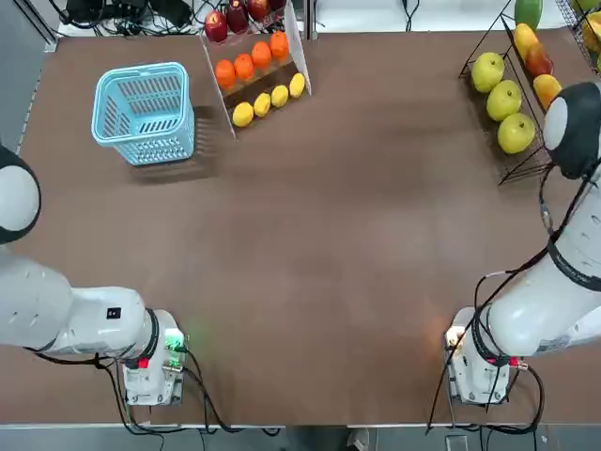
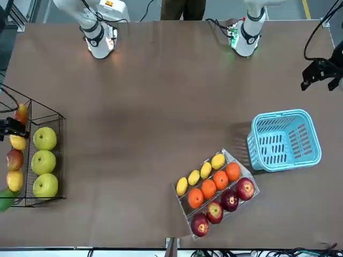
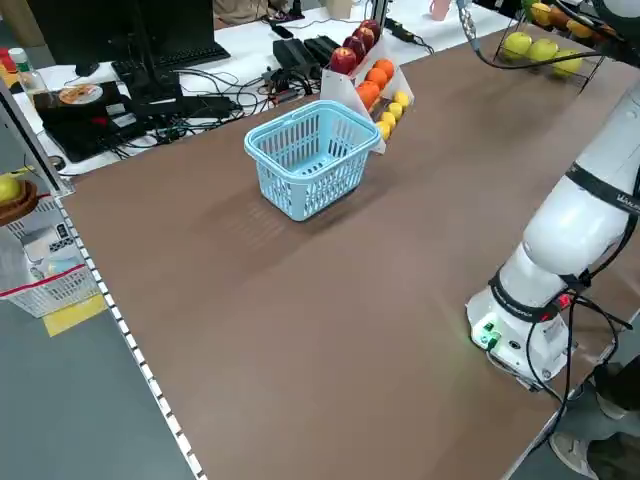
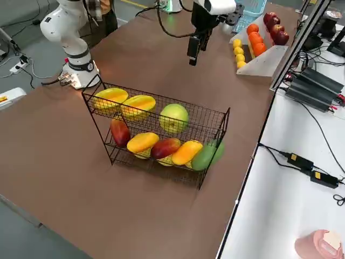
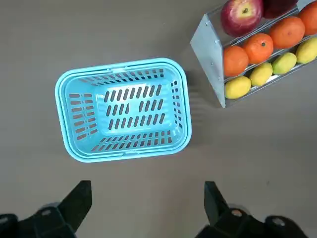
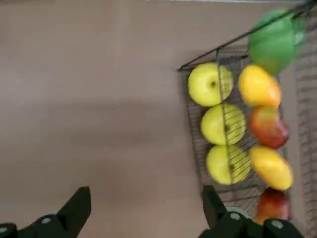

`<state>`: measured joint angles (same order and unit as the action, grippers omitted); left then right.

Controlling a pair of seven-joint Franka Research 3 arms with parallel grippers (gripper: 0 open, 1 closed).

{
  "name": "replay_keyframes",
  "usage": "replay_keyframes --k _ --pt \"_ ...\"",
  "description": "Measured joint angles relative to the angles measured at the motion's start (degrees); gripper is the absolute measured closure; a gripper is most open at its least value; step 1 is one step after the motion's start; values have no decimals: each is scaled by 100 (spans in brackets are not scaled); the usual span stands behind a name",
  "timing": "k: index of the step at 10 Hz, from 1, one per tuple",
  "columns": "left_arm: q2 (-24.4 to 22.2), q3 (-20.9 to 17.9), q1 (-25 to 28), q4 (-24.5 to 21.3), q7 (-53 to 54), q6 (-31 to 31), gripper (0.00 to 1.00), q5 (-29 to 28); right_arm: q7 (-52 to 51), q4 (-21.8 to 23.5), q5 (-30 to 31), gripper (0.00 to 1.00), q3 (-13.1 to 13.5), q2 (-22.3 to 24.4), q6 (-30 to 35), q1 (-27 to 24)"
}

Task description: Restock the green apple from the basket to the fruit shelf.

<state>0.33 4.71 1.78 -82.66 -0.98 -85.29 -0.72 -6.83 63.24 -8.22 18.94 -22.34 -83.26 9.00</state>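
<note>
The right gripper (image 6: 143, 196) hangs wide open and holds nothing, with the fruit shelf (image 4: 207, 123) at the right of its wrist view; the left gripper (image 5: 147, 193) is also wide open and empty, above the basket (image 5: 124, 66). Three green apples (image 6: 209, 84) already lie in a row on the shelf. I think another reach into the basket would close on nothing, or a bump could roll the apples off the slanted tier. The left wrist view shows the basket's bare bottom; the right side view shows one apple.
</note>
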Motion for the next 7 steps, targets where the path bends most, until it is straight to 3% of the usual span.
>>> replay_keyframes --k 4,7 --pt "0 -1 0 -1 0 0 0 0 1082 706 35 0 -794 855 524 -32" --pt "0 -2 1 -1 0 -6 0 0 1188 1018 83 0 -1046 1568 968 -50"
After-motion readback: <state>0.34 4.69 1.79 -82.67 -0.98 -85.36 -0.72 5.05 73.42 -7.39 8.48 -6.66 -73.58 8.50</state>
